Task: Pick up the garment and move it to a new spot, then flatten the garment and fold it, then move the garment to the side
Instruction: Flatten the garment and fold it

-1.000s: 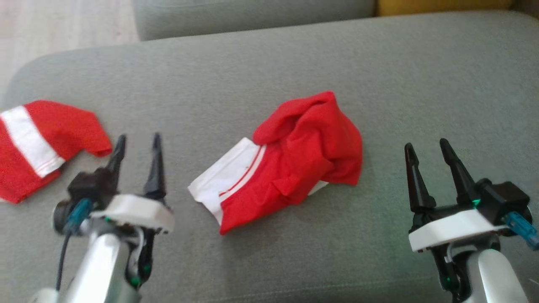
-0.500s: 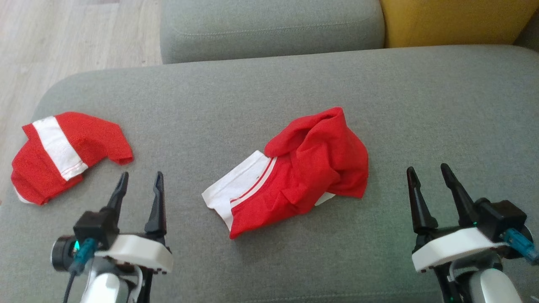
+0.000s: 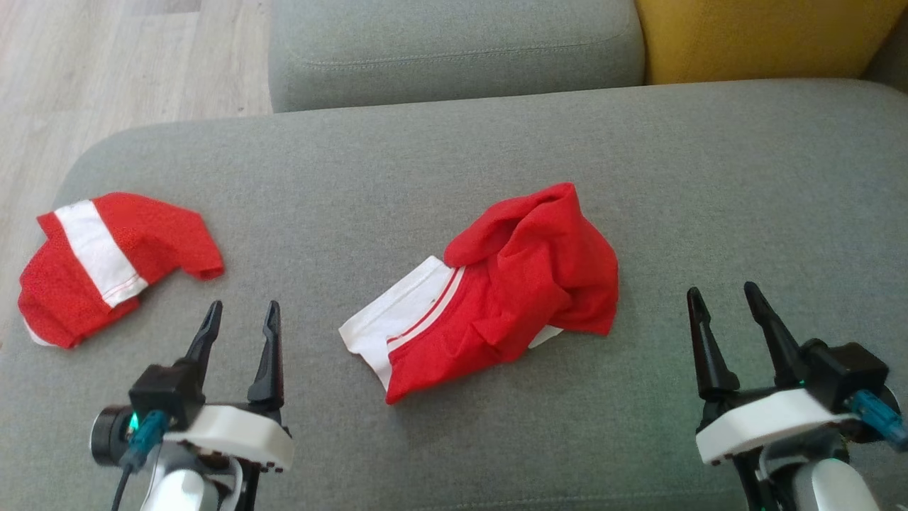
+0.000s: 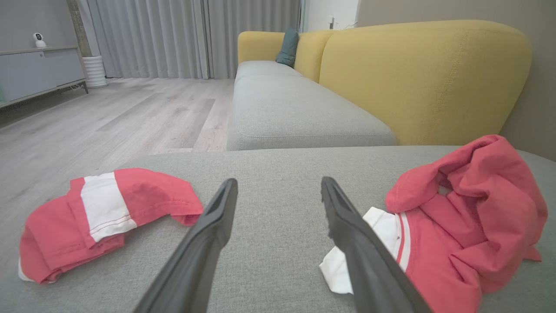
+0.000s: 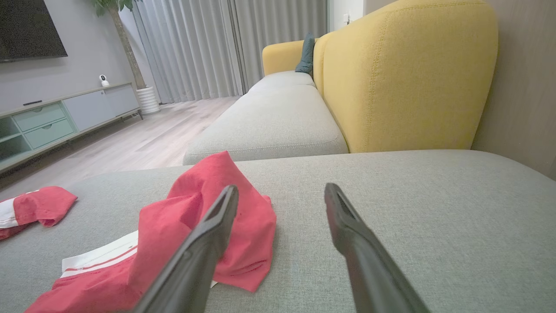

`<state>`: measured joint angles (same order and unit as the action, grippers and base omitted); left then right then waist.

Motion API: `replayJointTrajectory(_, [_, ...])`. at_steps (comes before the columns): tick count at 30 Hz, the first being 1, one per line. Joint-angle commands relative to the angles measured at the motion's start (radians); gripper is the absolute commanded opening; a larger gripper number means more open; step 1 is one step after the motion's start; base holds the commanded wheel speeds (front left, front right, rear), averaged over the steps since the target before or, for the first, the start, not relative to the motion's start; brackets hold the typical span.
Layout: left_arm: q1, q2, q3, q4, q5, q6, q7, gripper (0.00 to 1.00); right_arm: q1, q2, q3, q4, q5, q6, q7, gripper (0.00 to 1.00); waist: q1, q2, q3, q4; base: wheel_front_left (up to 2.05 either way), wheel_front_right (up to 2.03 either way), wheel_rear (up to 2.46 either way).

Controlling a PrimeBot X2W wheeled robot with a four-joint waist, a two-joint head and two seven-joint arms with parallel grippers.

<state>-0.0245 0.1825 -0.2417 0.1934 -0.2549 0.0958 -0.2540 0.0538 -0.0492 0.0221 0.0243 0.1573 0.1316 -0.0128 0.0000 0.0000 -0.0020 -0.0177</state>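
Note:
A crumpled red garment (image 3: 525, 284) with a white band lies in the middle of the grey cushion (image 3: 454, 163); it shows at the right of the left wrist view (image 4: 460, 226) and at the lower left of the right wrist view (image 5: 208, 230). My left gripper (image 3: 241, 316) hovers open at the lower left, apart from the garment. At the lower right my right gripper (image 3: 723, 301) is open too, with nothing between its fingers. In each wrist view the two dark fingers (image 4: 217, 226) (image 5: 347, 226) stand wide apart over bare cushion.
A second red garment (image 3: 106, 262) with a white stripe lies near the cushion's left edge, also in the left wrist view (image 4: 104, 217). Beyond are another grey seat cushion (image 3: 454, 42), a yellow backrest (image 3: 752, 35) and wooden floor (image 3: 106, 64) to the left.
The head camera has tilted, so the whole picture shifted down and right early on. Both grippers stay open and have drawn back a little; the garments lie as before.

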Motion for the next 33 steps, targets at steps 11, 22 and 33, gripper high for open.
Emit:
replayJointTrajectory(11, [-0.044,0.018,0.041,-0.025,-0.005,0.006,-0.008,1.00,-0.026,-0.010,0.019,-0.040,0.003,-0.001,0.002,1.00,0.0000,0.0000,0.011,0.000,0.00,0.00,0.00])
replayJointTrajectory(22, [-0.072,0.014,0.033,-0.044,0.002,0.007,-0.008,1.00,-0.061,-0.011,0.017,-0.028,0.007,-0.001,0.005,1.00,0.0000,0.0000,0.051,0.013,0.00,0.00,0.00])
replayJointTrajectory(33, [-0.162,0.000,0.015,-0.075,0.024,-0.007,-0.008,1.00,-0.291,-0.101,0.174,0.055,0.081,-0.001,0.127,1.00,0.0000,0.0000,0.169,0.074,0.00,0.00,0.00])
